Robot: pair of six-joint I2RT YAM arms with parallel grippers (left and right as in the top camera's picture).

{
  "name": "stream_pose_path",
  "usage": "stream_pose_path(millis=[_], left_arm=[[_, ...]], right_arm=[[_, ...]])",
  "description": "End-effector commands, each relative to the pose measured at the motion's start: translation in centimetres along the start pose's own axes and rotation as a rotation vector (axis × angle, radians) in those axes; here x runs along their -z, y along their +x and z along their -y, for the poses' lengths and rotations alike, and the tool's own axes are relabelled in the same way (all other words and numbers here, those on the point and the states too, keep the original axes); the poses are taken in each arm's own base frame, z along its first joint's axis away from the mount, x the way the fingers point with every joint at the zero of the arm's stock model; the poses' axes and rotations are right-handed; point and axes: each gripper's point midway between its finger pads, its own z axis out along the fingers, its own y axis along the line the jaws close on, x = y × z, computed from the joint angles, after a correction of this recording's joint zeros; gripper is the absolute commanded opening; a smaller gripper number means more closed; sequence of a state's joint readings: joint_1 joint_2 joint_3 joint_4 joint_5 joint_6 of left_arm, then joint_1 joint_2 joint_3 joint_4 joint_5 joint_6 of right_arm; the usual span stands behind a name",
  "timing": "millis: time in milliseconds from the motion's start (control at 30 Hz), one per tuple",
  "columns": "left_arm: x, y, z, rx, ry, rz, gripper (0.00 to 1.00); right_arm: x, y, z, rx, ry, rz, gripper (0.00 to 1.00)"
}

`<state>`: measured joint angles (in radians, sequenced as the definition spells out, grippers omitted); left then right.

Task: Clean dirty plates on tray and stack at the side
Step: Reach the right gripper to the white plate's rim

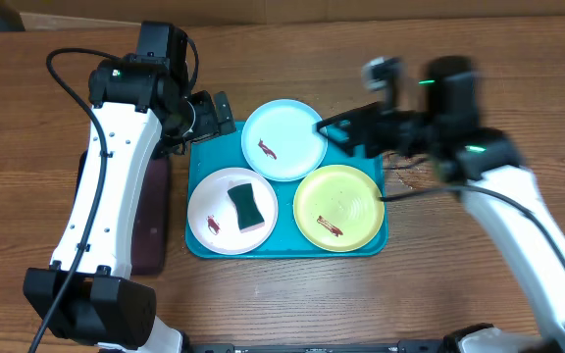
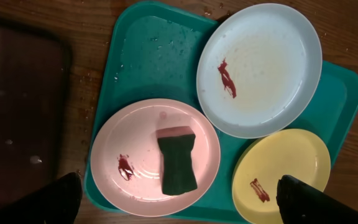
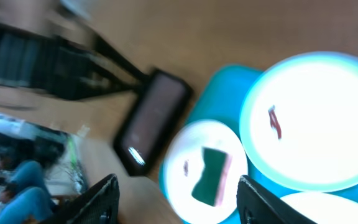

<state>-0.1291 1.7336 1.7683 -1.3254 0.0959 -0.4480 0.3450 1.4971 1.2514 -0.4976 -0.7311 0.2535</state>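
Spread wide with nothing between its 2 fingers, the left gripper (image 1: 212,113) hangs over the far-left corner of the large teal-blue rectangular plastic tray (image 1: 204,157). From that spot its wrist camera takes in all 3 plates.

Left of it, partly under the left arm, a smaller dark maroon-black plastic tray (image 1: 151,230) lies on the brown wooden counter (image 1: 430,294), just beside the teal tray. It looks like the likely side place for the stack, though that is a guess.

On the teal tray's near-left sits the round pale pink plastic plate (image 1: 209,191). It has 1 brown-red smear near its left edge and a dark green rectangular sponge (image 1: 246,206) lying flat on its middle, presumably left there as the wiping tool.

Farther back, in the middle, is the round pale blue plastic plate (image 1: 292,127), also carrying 1 smear, with water beads on the tray floor to its left. At near right rests the round yellow-green plastic plate (image 1: 346,191), smeared near its front edge. No plate is clean or stacked yet.

The right gripper (image 1: 346,129), blurred in the overhead view, is moving fast, high above the pale blue plate's right side. Its fingers stand apart and hold nothing.
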Motion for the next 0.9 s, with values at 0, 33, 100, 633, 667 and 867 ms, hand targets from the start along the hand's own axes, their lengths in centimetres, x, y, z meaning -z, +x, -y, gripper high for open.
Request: stream_pose_path(millis=[0,33,100,633,667,867], left_arm=[[0.4,-0.3,-0.4,-0.010,-0.018,0.017,1.00],[0.4,-0.3,-0.5,-0.008,-0.020,0.016,1.00],[0.4,-0.4,-0.7,0.001,-0.031,0.018,1.00],[0.5,-0.2,-1.6,0.013,-0.061,0.010,1.00],[0.5,-0.2,-1.6,0.013,-0.062,0.010,1.00],[0.5,-0.2,-1.7,0.013,-0.063,0.007,1.00]], right_arm=[[-5.2,1.5,4.3,-0.029,0.292,-0.014,0.64],[-6.7,2.2,4.9,-0.017,0.325,-0.030,0.65],[-9.1,3.7,6.0,-0.006,0.361,-0.071,0.68],[-14.0,8.1,7.9,-0.165,0.431,-0.342,0.57],[-14.4,8.6,8.1,-0.166,0.433,-0.357,0.54],[-15.1,10.8,7.2,-0.159,0.435,-0.420,0.54]])
